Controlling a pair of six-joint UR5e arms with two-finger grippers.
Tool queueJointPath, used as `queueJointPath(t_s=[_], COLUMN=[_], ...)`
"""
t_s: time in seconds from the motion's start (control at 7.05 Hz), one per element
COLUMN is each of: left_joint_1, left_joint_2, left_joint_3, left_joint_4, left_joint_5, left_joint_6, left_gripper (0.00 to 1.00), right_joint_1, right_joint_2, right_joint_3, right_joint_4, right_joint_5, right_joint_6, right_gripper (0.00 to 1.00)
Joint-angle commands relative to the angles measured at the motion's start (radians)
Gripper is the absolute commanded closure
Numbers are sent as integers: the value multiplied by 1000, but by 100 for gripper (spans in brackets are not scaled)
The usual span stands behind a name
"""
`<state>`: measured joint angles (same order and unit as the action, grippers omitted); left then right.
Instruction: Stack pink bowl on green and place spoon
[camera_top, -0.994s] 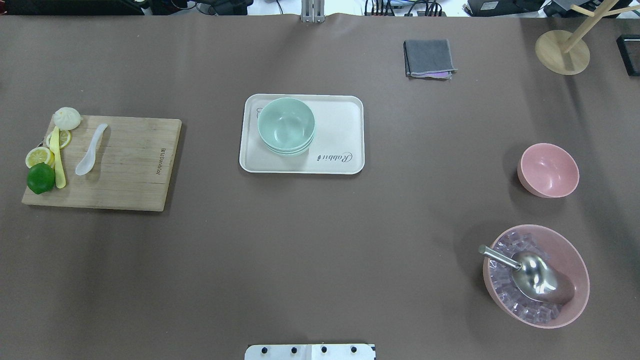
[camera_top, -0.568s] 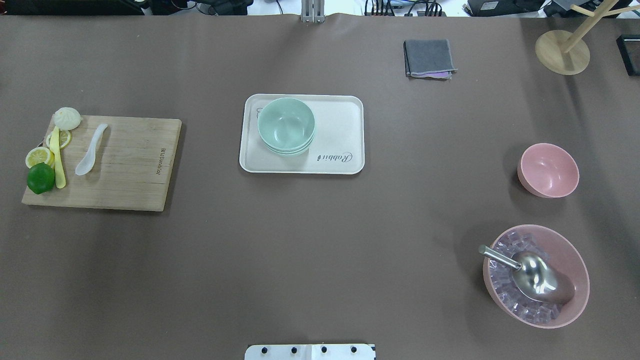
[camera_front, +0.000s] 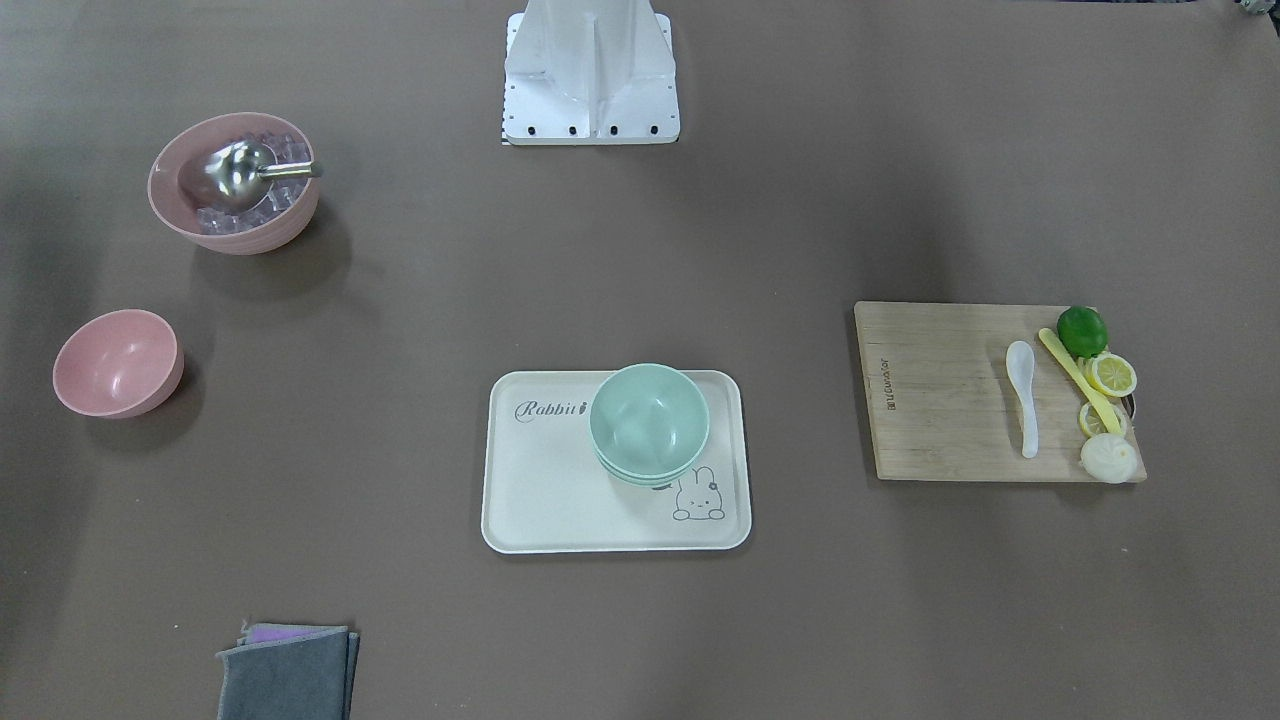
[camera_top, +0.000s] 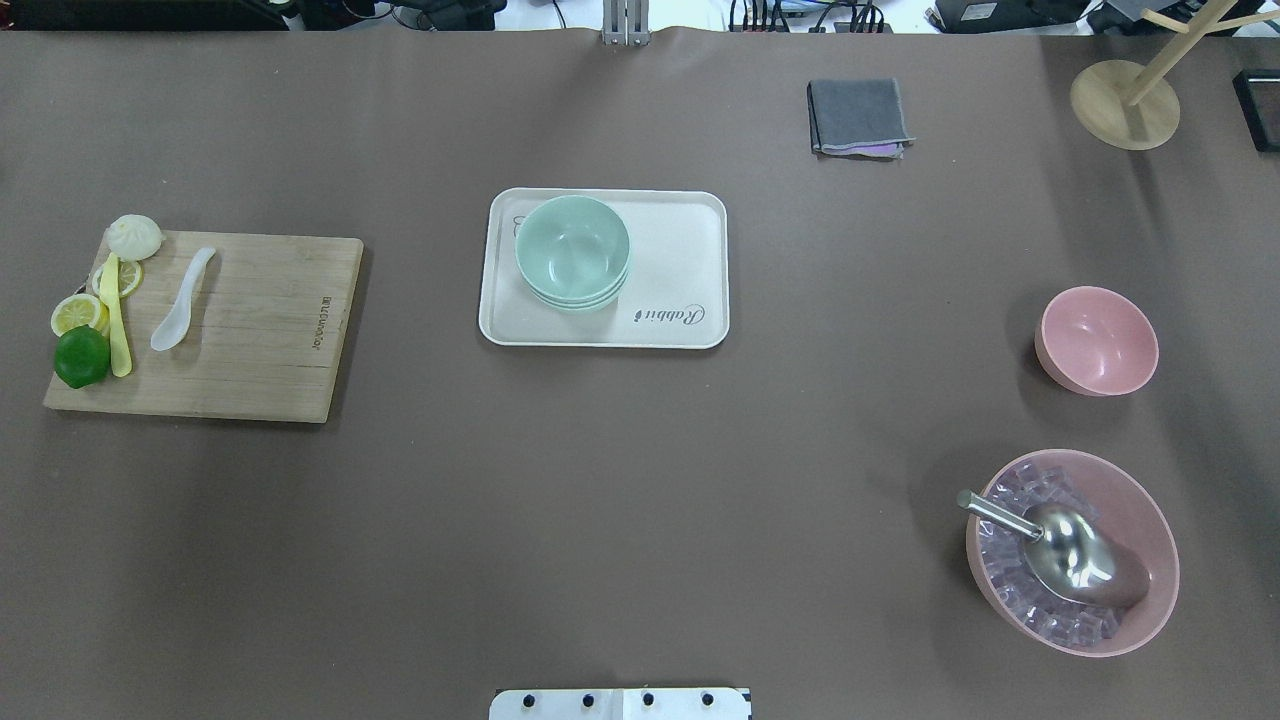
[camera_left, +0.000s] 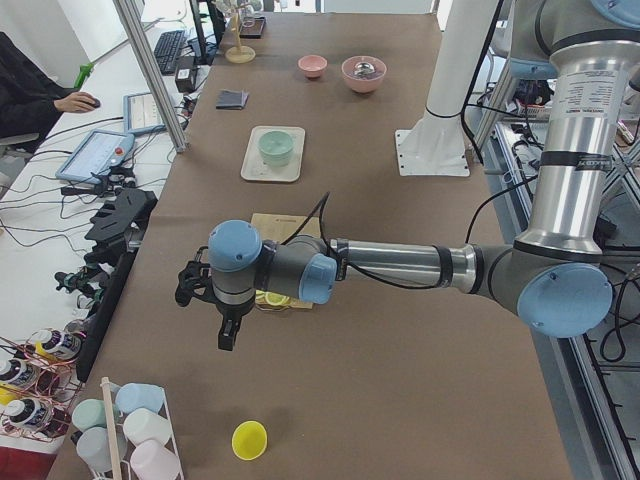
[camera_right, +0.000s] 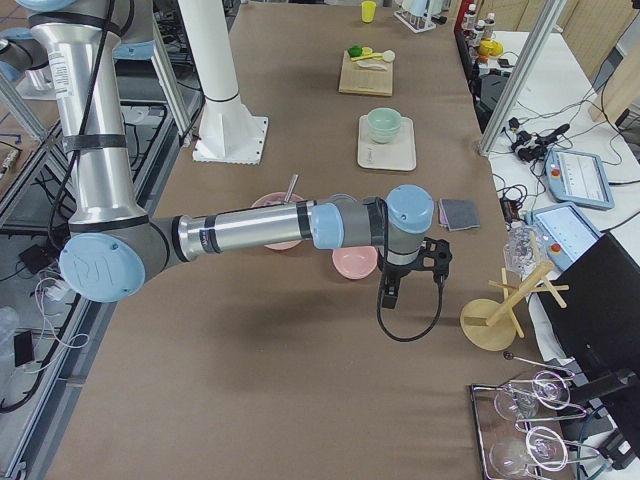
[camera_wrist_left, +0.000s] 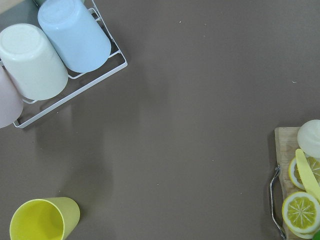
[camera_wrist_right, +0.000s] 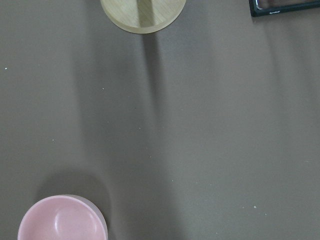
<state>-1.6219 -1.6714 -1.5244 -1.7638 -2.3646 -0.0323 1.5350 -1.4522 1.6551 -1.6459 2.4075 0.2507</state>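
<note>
An empty pink bowl (camera_top: 1097, 340) stands on the table at the right; it also shows in the right wrist view (camera_wrist_right: 62, 218). A stack of green bowls (camera_top: 572, 250) sits on a white tray (camera_top: 680, 250) at the centre. A white spoon (camera_top: 182, 299) lies on a wooden cutting board (camera_top: 260, 330) at the left. Neither gripper shows in the overhead view. My left gripper (camera_left: 228, 338) hangs over the table's left end, beyond the board. My right gripper (camera_right: 388, 298) hangs just beyond the pink bowl (camera_right: 354, 262). Both are open.
A large pink bowl (camera_top: 1072, 550) holds ice cubes and a metal scoop. A lime (camera_top: 81, 357), lemon slices, a yellow knife and a bun lie on the board's left edge. A grey cloth (camera_top: 858, 117) and a wooden stand (camera_top: 1124, 103) are far right. A cup rack (camera_wrist_left: 50, 55) and a yellow cup (camera_wrist_left: 42, 219) stand at the left end.
</note>
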Motion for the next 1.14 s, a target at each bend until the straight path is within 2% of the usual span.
queueJointPath(t_s=[0.0,0.14,0.28,0.57,0.71,0.85,0.99], left_joint_1=[17,17,17,17,17,17,17], left_joint_2=[-25,-24,-28,-33,-33,-33,-33], left_joint_3=[24,15,15,15,12,12,13], left_joint_4=[-23,-25,-26,-26,-26,-23,-23], left_joint_5=[-19,-21,-21,-21,-22,-22,-22], left_joint_6=[2,8,6,6,6,6,5], left_gripper=[1,1,1,1,1,2,1], right_joint_1=[-57,-112,-151,-231,-292,-340,-349], right_joint_2=[35,85,90,28,-24,-42,-65], right_joint_3=[0,-11,-15,-110,-133,-141,-136], right_joint_4=[2,2,36,427,598,665,673], right_joint_5=[39,32,27,13,-52,-56,-48], right_joint_6=[28,110,151,394,489,556,558], right_gripper=[0,0,0,0,0,0,0])
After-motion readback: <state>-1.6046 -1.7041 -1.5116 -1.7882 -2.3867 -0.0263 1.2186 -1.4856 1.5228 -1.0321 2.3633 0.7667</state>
